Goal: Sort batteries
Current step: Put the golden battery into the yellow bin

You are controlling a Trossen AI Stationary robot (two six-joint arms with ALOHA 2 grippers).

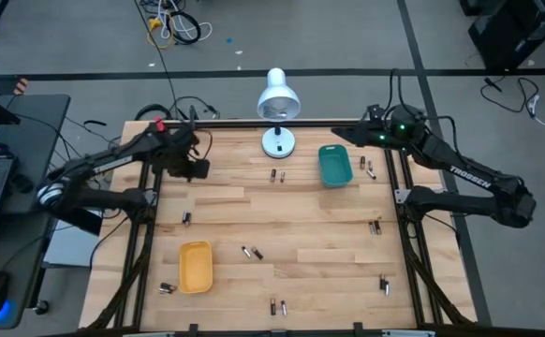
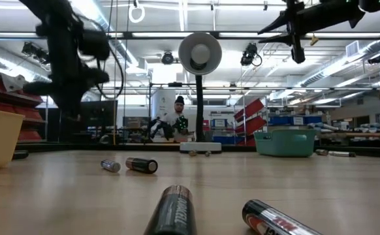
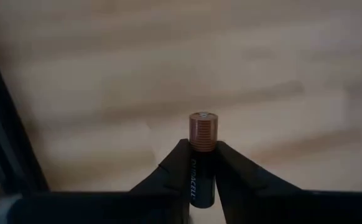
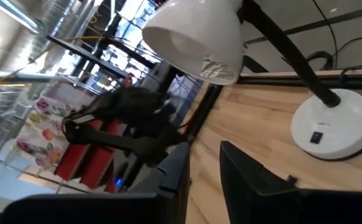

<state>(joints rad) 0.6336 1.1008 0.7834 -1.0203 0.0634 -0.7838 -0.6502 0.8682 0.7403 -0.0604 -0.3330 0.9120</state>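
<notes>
My left gripper (image 3: 203,163) hovers over the table's far left part (image 1: 196,167), shut on a black and copper battery (image 3: 203,132). My right gripper (image 4: 204,174) is mostly shut and holds nothing; it is raised near the far edge (image 1: 352,134), between the lamp and the teal tray (image 1: 335,165). The yellow tray (image 1: 196,266) sits near the left front. Loose batteries lie on their sides across the wood, among them one near the lamp base (image 1: 274,175), a pair mid-table (image 1: 251,252) and some close to the low camera (image 2: 172,210). My left gripper pinches the battery's black body (image 3: 201,177) between its two fingers, which point down from above. The battery lies along the fingers, its copper end (image 3: 203,127) sticking out past the tips toward the table. It is lifted clear of the wood.
A white desk lamp (image 1: 277,103) stands at the middle of the far edge, its round base (image 4: 330,127) close to my right gripper. More batteries lie by the right edge (image 1: 375,226), the near right (image 1: 384,284), the near edge (image 1: 277,306) and beside the yellow tray (image 1: 168,288).
</notes>
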